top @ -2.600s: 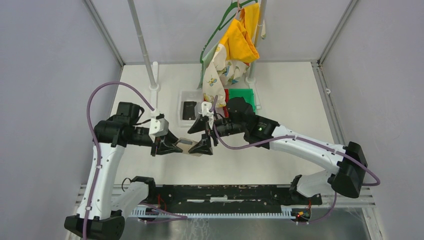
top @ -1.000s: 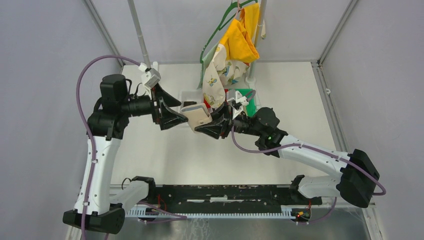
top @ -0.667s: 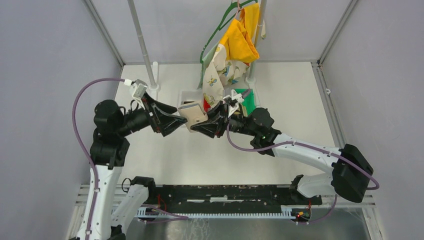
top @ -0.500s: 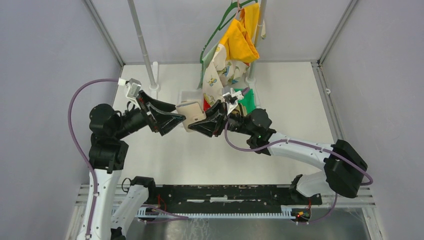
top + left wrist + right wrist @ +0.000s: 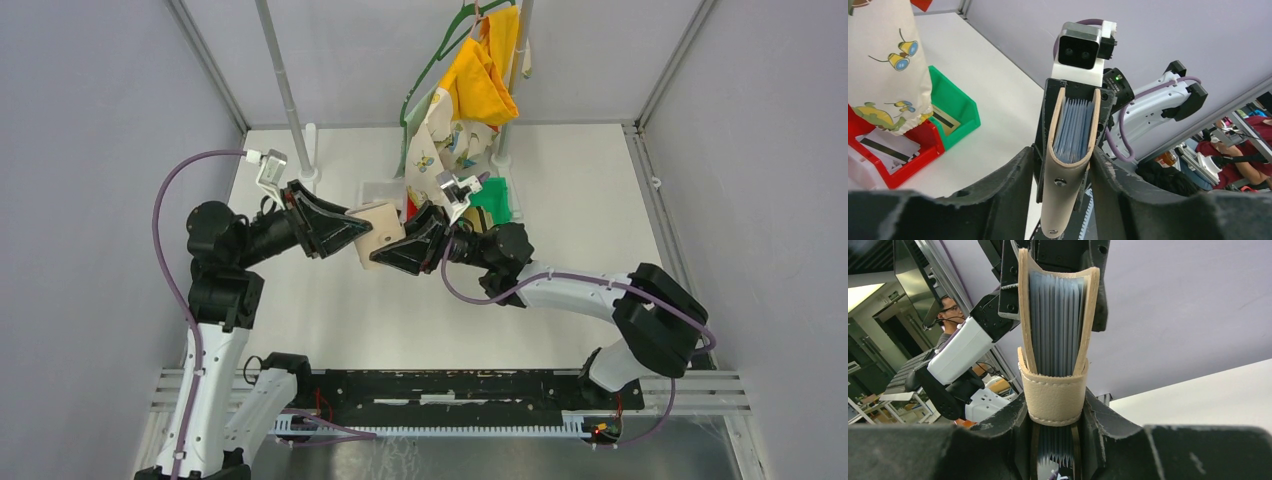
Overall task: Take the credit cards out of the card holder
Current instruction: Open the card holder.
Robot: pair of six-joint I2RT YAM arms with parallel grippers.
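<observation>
The tan card holder hangs in the air above the table, between my two grippers. My left gripper comes from the left; its fingers are shutting on the closed spine end. My right gripper comes from the right, shut on the snap-tab end. Bluish clear sleeves show edge-on between the covers; I cannot make out single cards inside them. A pale credit card with a dark stripe lies in the red bin. Another striped card lies in the green bin.
A white bin, the red bin and the green bin stand at the back of the table. Yellow and patterned cloths hang from a hanger above them, the patterned one close by. An upright pole stands at the back left.
Both arms have carried the card holder higher up and towards the bins. My left gripper was open a second ago and is now closing onto the holder.
</observation>
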